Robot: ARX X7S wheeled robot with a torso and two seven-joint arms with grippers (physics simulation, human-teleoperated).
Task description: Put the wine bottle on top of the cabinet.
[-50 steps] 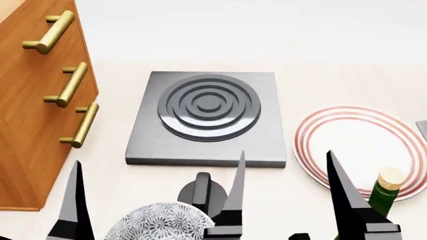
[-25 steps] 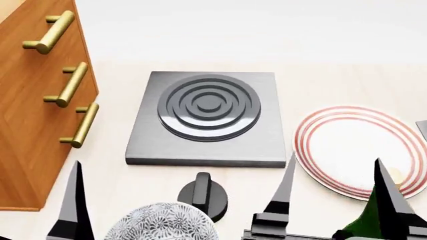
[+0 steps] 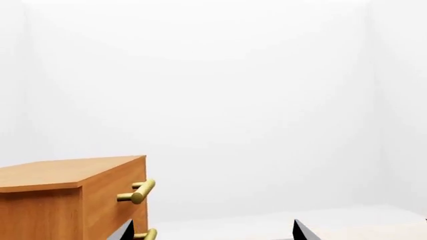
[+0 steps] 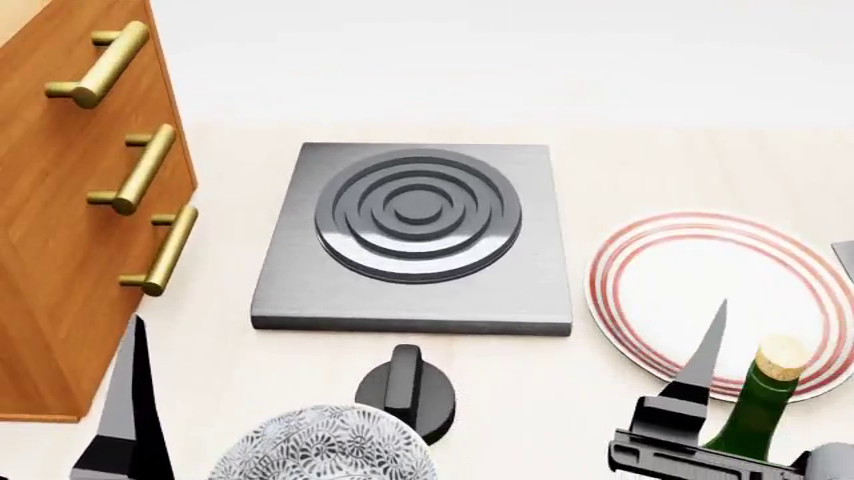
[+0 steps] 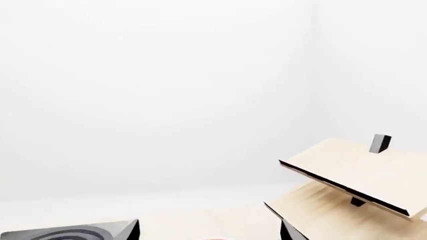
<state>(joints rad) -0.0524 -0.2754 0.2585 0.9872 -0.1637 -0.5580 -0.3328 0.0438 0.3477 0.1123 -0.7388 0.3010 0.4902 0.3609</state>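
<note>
The wine bottle (image 4: 763, 405), dark green with a tan cork, stands at the near right, in front of the striped plate. My right gripper (image 5: 210, 231) is open, its tips wide apart with nothing between them in the right wrist view. In the head view only one of its fingers (image 4: 703, 352) shows, just left of the bottle's neck and apart from it. The cabinet (image 4: 60, 250), orange-brown with brass bar handles, fills the far left; its flat top (image 3: 63, 172) shows in the left wrist view. My left gripper (image 3: 212, 231) is open and empty, one finger (image 4: 130, 400) near the cabinet's front corner.
A grey hotplate (image 4: 416, 240) with ringed burner lies in the middle. A red-striped white plate (image 4: 714, 290) sits right of it. A black knob (image 4: 407, 385) and a patterned bowl (image 4: 320, 448) sit at the near edge. A pale slanted wooden box (image 5: 360, 172) stands further right.
My right gripper has slid to the right, so its near finger now stands left of the bottle's neck and the cork shows again. The left finger has shifted slightly left and up.
</note>
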